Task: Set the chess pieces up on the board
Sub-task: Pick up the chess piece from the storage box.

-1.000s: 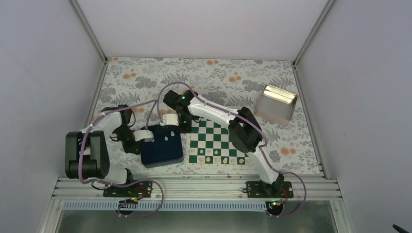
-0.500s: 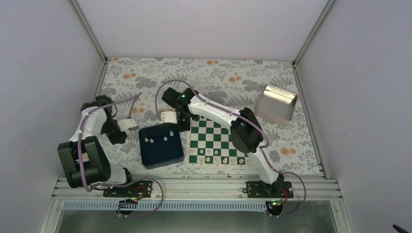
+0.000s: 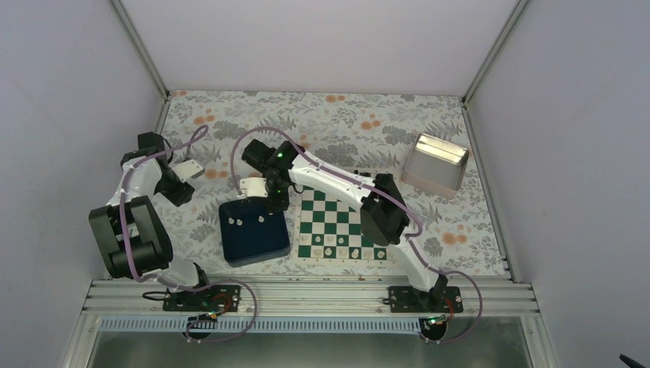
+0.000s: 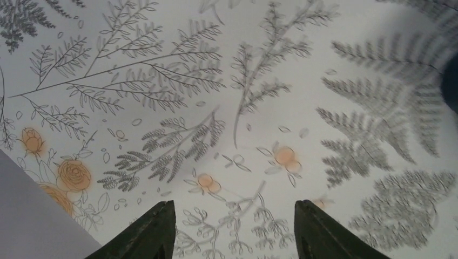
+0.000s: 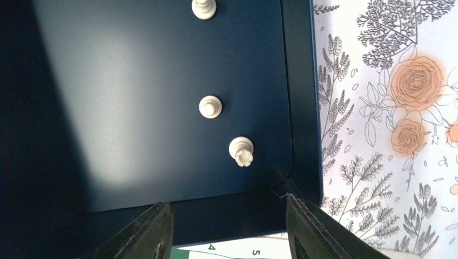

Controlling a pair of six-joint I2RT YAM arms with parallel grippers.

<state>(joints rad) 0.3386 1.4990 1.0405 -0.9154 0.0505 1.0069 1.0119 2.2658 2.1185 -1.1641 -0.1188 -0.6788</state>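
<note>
Floral cloth [image 4: 270,108] alone shows past the open, empty jaws of your left gripper [image 4: 233,216], so it seems parked clear of the work. Your right gripper [image 5: 228,209], also open and empty, has the edge of the board [image 3: 329,230] just behind its tips and hangs over the tray [image 5: 135,118], three pieces [image 5: 241,150] just ahead, likely lined up for a pick.

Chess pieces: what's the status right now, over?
Left hand open, empty, over floral cloth. Right hand open above navy tray. Four white pieces stand in tray; some on board. Nothing in the way.
</note>
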